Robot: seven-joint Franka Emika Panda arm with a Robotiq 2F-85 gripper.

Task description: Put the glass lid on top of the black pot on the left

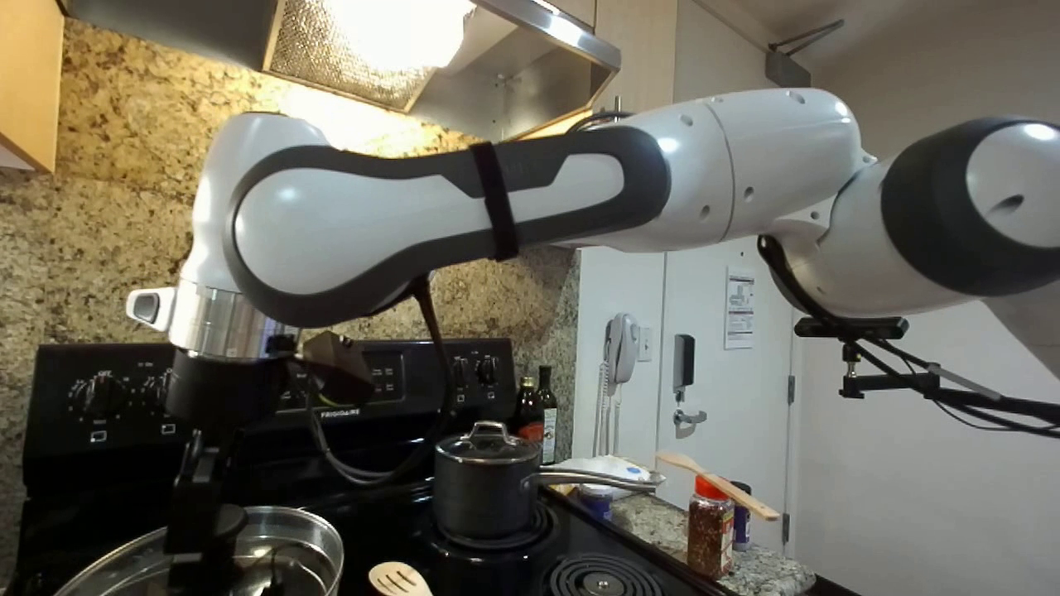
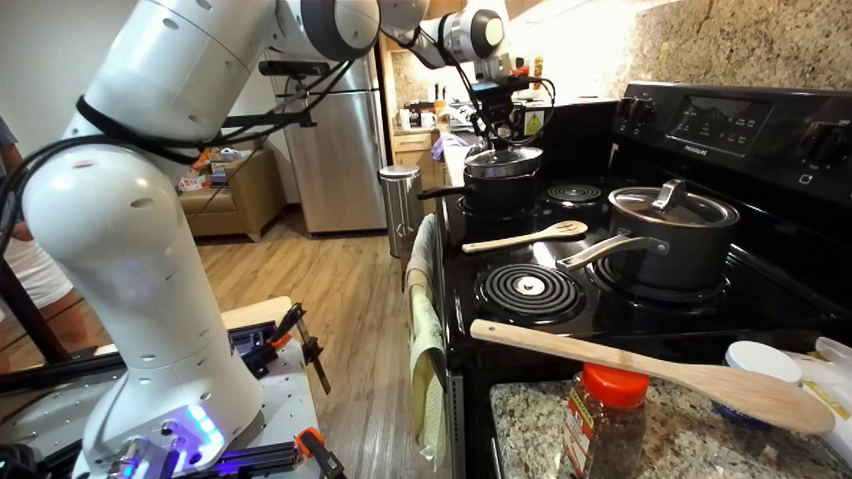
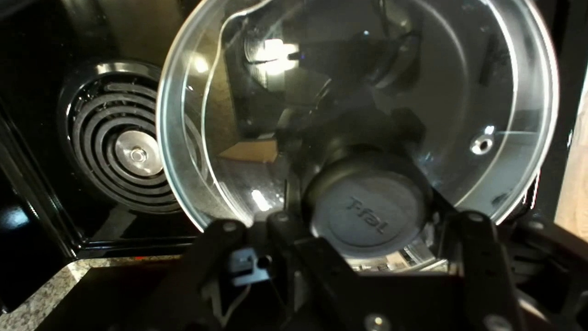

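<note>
End effector is pinching the knob of the glass lid, 1 finger each side; T-fal mark legible on top in wrist view. Lid's metal eyelet is btwn 3 & 4 o'clock there, w/ a coil burner nr 9 o'clock. In an exterior view, lid is lined up over the black pot, at its 12 o'clock; can't tell if they touch. Pot's handle points to 9 o'clock. From that pot: slotted spoon abt 5 o'clock, lidded grey steel pot btwn 3 & 4. Further off, approx. 5 o'clock, red-capped spice jar stands on granite bench, wooden spoon lying across its top. In an exterior view, arm extends from 3 o'clock; lid's rim shows nr 8 o'clock, partly hidden by end effector.
</note>
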